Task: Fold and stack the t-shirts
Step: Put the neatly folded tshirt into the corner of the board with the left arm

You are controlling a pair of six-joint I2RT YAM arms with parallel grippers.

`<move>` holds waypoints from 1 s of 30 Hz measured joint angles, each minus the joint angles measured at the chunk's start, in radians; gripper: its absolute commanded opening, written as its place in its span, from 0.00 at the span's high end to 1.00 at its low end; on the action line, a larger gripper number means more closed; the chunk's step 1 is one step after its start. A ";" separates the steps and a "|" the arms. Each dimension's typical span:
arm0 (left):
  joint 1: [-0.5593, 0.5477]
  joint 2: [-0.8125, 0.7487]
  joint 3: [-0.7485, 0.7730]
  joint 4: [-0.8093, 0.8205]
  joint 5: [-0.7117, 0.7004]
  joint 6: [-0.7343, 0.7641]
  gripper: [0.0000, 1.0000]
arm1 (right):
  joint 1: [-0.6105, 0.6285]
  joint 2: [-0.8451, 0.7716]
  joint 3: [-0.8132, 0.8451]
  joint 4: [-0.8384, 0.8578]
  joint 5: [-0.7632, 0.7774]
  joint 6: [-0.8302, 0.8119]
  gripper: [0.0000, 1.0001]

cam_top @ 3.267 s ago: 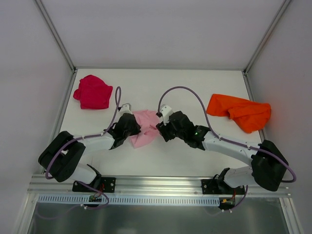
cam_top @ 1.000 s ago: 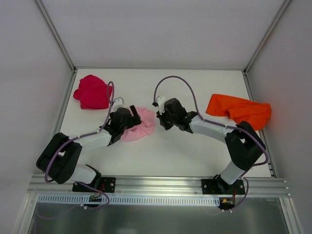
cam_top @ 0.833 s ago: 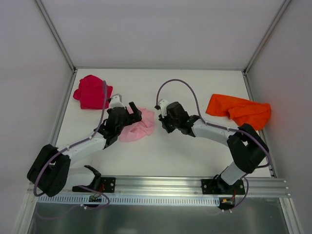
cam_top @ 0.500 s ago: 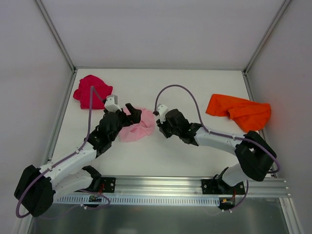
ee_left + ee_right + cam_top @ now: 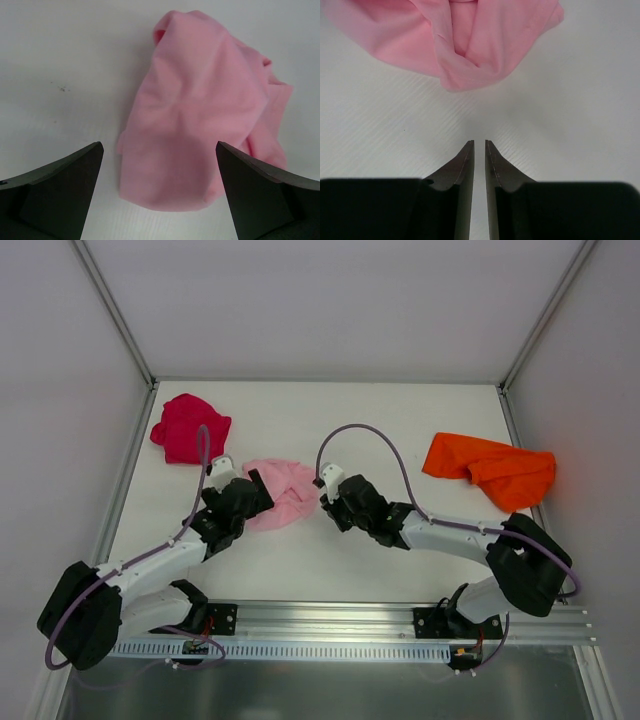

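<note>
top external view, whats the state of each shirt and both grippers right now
light pink cloth t-shirt: bunched in a heap, unfolded, loose on the table, held by neither gripper
crimson red cloth t-shirt: crumpled, unfolded, alone at the far left
bright orange cloth t-shirt: rumpled, unfolded, alone on the right side
left gripper: wide open, empty
right gripper: fingers nearly together with a thin gap, empty

no readable text, labels or numbers
</note>
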 measured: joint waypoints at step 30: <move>0.132 0.399 0.007 0.440 0.307 0.051 0.01 | 0.030 -0.198 -0.109 -0.002 0.182 0.011 0.81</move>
